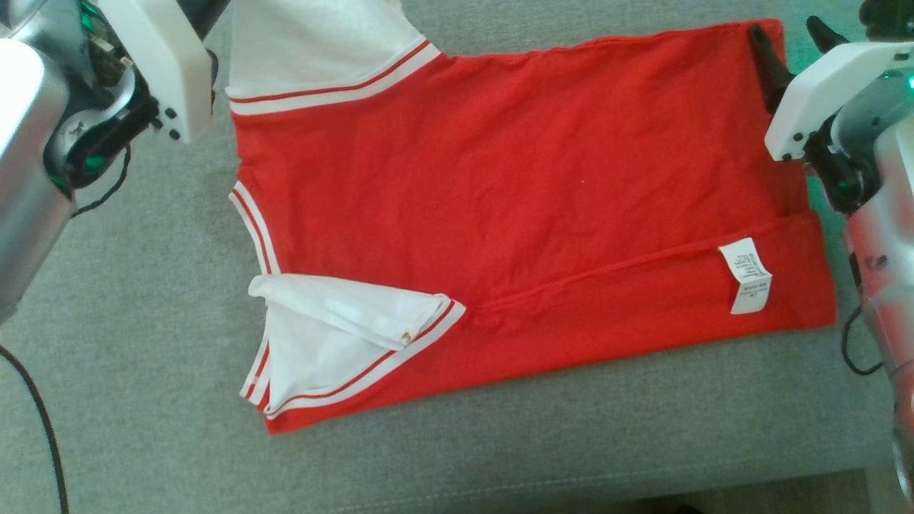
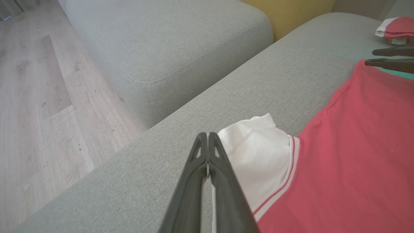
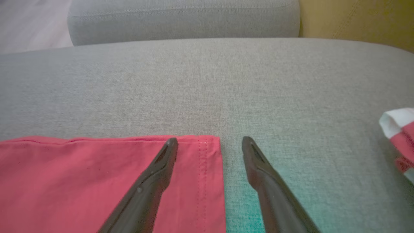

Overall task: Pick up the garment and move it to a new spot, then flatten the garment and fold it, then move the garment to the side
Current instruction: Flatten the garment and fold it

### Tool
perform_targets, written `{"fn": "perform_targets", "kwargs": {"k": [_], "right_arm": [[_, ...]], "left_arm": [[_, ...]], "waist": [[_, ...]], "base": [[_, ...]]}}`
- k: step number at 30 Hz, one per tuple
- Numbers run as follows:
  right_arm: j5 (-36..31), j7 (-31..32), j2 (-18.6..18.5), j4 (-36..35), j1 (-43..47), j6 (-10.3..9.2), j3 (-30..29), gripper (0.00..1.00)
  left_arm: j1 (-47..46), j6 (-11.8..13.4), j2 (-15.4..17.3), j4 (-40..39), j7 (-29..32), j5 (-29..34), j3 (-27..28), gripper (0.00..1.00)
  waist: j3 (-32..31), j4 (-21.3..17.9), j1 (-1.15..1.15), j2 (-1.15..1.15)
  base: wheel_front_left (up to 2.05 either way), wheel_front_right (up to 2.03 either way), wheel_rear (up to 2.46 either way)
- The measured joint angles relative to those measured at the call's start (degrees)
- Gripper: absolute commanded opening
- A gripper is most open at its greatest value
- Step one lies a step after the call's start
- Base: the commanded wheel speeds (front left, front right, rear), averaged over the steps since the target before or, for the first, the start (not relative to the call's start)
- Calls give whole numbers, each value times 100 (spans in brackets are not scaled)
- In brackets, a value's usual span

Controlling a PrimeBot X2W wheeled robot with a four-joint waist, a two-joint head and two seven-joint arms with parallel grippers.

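Note:
The garment [image 1: 500, 178] is a red T-shirt with white sleeves, lying flat on the grey sofa cushion [image 1: 143, 400]. Its near edge is folded over, showing a white label [image 1: 745, 276]. One white sleeve [image 1: 335, 335] is tucked onto the body. My left gripper [image 2: 207, 137] is shut, its fingers pinching the edge of the far white sleeve [image 2: 258, 155]. My right gripper [image 3: 209, 139] is open at the hem corner [image 3: 207, 145]: one finger over red cloth, the other over bare cushion. The right gripper [image 1: 789, 39] is also at the top right of the head view.
A second red and white cloth [image 3: 399, 136] lies on the cushion right of the hem. Beyond the cushion stand another grey cushion block [image 2: 168, 42], a yellow cushion [image 2: 291, 13] and wooden floor [image 2: 38, 97]. A black cable [image 1: 43, 428] hangs at the left.

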Motion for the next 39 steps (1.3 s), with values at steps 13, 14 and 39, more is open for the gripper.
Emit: {"fn": "perform_targets", "kwargs": {"k": [13, 14, 39], "right_arm": [[-37, 52, 134, 1059, -658, 0, 314, 62], [-18, 52, 142, 1093, -688, -1, 338, 51], [514, -715, 116, 1616, -1200, 0, 543, 0]], "left_arm": [[23, 36, 2, -57, -49, 3, -70, 0], [23, 36, 1, -55, -48, 3, -81, 0], [-64, 57, -7, 365, -799, 327, -166, 0]], "waist": [[33, 65, 0, 0], [34, 65, 0, 0], [-6, 36, 0, 0]], "base": [[0, 0, 0], [0, 0, 0], [0, 0, 0]]}}
